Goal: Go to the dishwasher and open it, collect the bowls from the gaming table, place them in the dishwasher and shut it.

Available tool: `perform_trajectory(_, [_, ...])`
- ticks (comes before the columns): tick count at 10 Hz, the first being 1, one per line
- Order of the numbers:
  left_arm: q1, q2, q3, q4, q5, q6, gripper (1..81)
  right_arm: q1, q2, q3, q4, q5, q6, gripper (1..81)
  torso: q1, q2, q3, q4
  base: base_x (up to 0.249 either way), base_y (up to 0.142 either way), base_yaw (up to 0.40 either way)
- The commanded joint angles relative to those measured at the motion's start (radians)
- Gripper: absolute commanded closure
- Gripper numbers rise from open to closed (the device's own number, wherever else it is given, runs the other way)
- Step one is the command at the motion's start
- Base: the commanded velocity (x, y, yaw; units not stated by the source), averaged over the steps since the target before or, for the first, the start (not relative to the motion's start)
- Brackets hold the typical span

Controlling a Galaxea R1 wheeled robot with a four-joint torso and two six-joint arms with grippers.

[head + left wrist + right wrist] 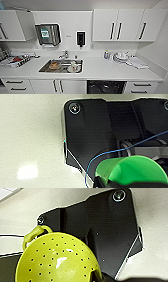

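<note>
You're parked facing the counter (pixel 100 70), with the dishwasher (pixel 105 87) already open under its front edge. Each arm carries a dish: green bowl (pixel 132 170) left, yellow-green colander (pixel 57 260) right (fingers' grip unclear), so both can be loaded in one trip.

On the surface (pixel 100 70), the sink (pixel 61 66) lies at about 9 o'clock from the middle, with the faucet (pixel 64 54) behind it. In the sink, a dish (pixel 54 65) is left of another dish (pixel 74 68). The dish rack (pixel 16 61) stands far at 9 o'clock. Stacked plates (pixel 121 57) are at 2 o'clock. The dishwasher (pixel 106 87) sits under the surface at 6 o'clock, its inside open to view.
</note>
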Motion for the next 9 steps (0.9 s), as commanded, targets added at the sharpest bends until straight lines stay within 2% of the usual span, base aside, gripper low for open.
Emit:
perform_trajectory(1, [-0.047, -0.012, -0.003, 0.007, 0.059, 0.004, 81.1, 0.043, -0.019, 0.009, 0.0, -0.062, -0.002, 81.1, 0.0, 0.0, 0.0, 0.0, 0.0, 0.0, 0.0])
perform_trajectory(4, [-0.047, -0.008, -0.003, 0.007, 0.056, 0.004, 81.1, 0.043, -0.027, 0.017, 0.006, -0.062, 0.006, 81.1, -0.001, 0.0, 0.0, 0.0, 0.0, 0.0, 0.0])
perform_trajectory(5, [-0.046, -0.011, 0.006, 0.003, 0.055, 0.004, 81.1, 0.045, -0.036, 0.032, 0.009, -0.064, 0.009, 81.1, -0.001, 0.0, 0.0, -0.021, 0.0, 0.0, 0.0])
perform_trajectory(6, [-0.046, -0.021, 0.038, -0.003, 0.045, 0.004, 81.1, 0.045, -0.048, 0.052, 0.01, -0.062, 0.011, 81.1, -0.001, 0.0, -0.065, -0.035, 0.0, 0.0, 0.0])
perform_trajectory(7, [-0.046, -0.056, 0.113, -0.005, 0.038, 0.001, 81.1, 0.046, -0.074, 0.089, 0.01, -0.062, 0.012, 81.1, -0.001, 0.0, -0.094, -0.029, 0.0, 0.0, 0.0])
perform_trajectory(8, [-0.049, -0.107, 0.198, -0.005, 0.036, -0.006, 81.1, 0.051, -0.107, 0.137, 0.01, -0.059, 0.012, 81.1, -0.001, 0.0, -0.104, -0.013, 0.0, 0.0, 0.0])
perform_trajectory(9, [-0.056, -0.146, 0.253, -0.005, 0.036, -0.009, 81.1, 0.056, -0.143, 0.187, 0.012, -0.059, 0.012, 81.1, -0.001, 0.0, -0.127, -0.015, 0.0, 0.0, 0.0])
